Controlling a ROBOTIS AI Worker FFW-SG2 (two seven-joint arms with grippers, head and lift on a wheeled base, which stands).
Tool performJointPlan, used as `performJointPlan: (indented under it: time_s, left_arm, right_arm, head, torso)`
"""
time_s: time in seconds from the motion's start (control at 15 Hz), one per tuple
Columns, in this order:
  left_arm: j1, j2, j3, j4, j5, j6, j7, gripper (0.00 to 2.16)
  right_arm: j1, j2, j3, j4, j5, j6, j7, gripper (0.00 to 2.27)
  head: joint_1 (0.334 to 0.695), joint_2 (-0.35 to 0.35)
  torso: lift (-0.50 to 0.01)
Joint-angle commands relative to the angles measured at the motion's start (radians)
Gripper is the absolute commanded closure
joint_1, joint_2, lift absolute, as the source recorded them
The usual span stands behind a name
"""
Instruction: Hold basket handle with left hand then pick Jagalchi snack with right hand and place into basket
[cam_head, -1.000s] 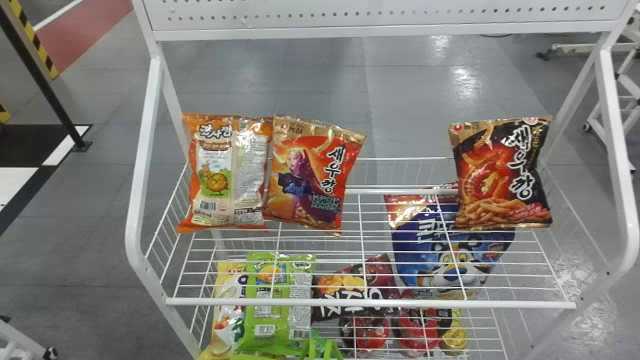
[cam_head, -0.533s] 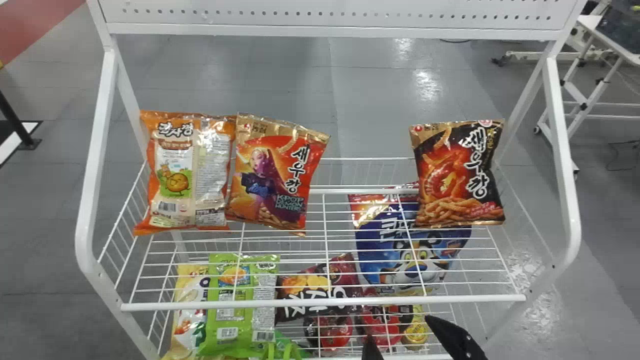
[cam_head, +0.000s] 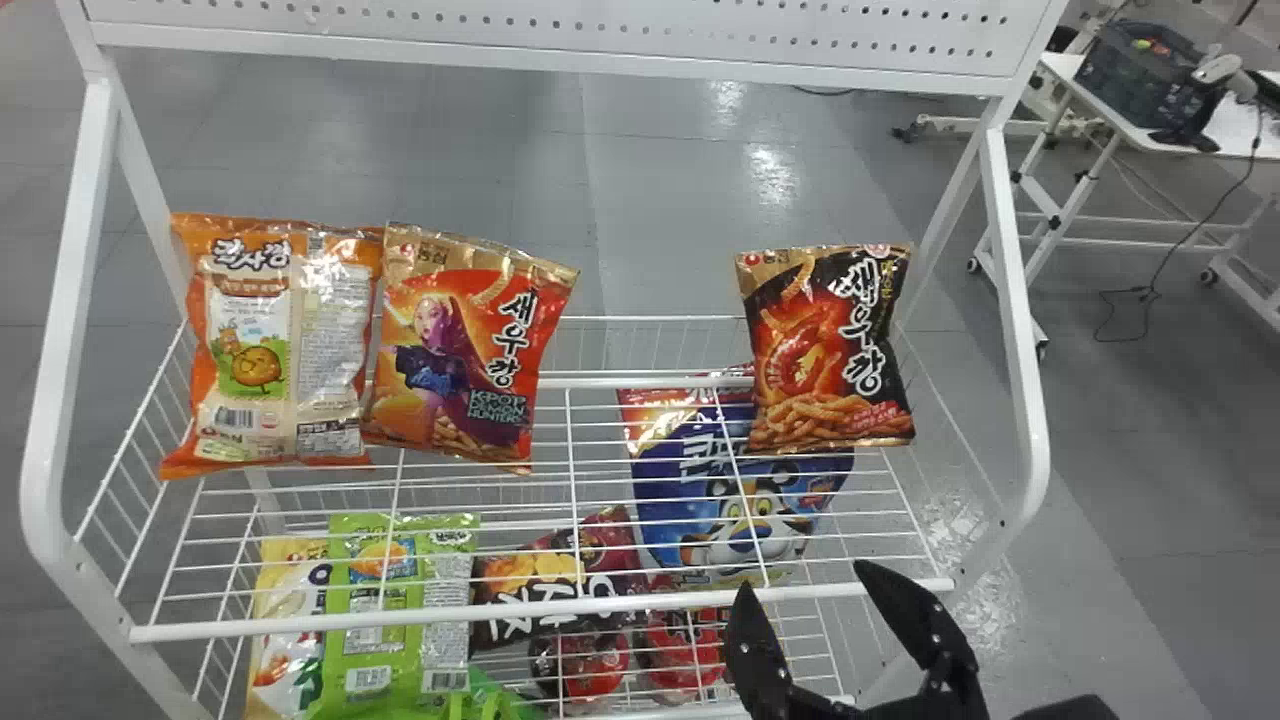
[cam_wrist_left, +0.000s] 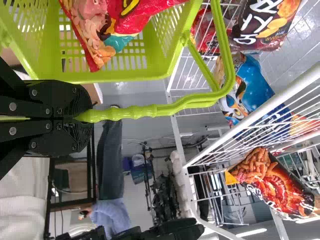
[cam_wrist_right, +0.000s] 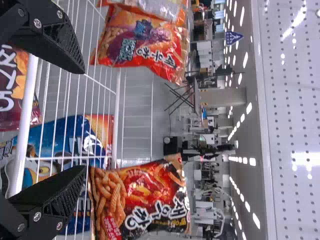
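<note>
Holding state: my left gripper (cam_wrist_left: 89, 115) has its fingers pressed together on the handle (cam_wrist_left: 165, 109) of the green basket (cam_wrist_left: 125, 77). A red snack bag (cam_wrist_left: 107, 32) lies inside. Maintain this grip and a level basket during the pick.

Picking state: my right gripper (cam_head: 803, 575) is empty, fingers spread, near the front rail (cam_head: 400, 618) of the upper shelf. Step in hand, as I judge it: approach a bag for the grasp.

Target check: I cannot confirm which bag is the Jagalchi snack. The nearest candidate is the dark bag (cam_head: 830, 350), upright towards the rear at the shelf's right end. The red-orange bag (cam_head: 465, 350) and the orange-edged bag (cam_head: 270, 345) stand side by side on the left. Verify the choice before closing.

Procedure, if the dark bag is correct:
1. Clear the front rail with both fingers before advancing.
2. Centre the bag between the fingers, one to each side of it.
3. Advance far enough for a deep hold; a shallow one may slip off the glossy film.
4. Close gently. The puffed bag will probably yield, and excess force could crush the contents.
5. Lift before retracting.

Caution: a sideways nudge could topple the bag or snag a finger in the wires.
</note>
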Motion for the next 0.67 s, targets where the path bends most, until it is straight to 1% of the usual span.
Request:
performJointPlan:
  time_s: [0.0, 0.13, 0.33, 0.6]
  left_arm:
    - [-0.002, 0.0, 0.001, 0.0, 0.0, 0.0, -0.003, 1.71]
    - [-0.002, 0.0, 0.003, 0.0, 0.0, 0.0, -0.003, 1.71]
    - [-0.002, 0.0, 0.005, 0.0, 0.001, 0.003, -0.006, 1.71]
    - [-0.002, 0.0, 0.006, 0.0, 0.001, 0.003, -0.011, 1.71]
  right_arm:
    - [0.013, 0.006, -0.058, 0.008, -0.034, -0.012, 0.002, 0.14]
    - [0.02, 0.011, -0.081, 0.011, -0.051, -0.012, 0.012, 0.14]
    - [0.028, 0.018, -0.09, 0.011, -0.057, -0.03, 0.018, 0.14]
    - [0.034, 0.024, -0.09, 0.008, -0.057, -0.036, 0.018, 0.14]
  head:
    - [0.695, -0.207]
    - [0.695, -0.244]
    - [0.695, -0.279]
    - [0.695, -0.285]
  torso:
    - [-0.01]
    - [-0.01]
    - [-0.01]
    - [-0.01]
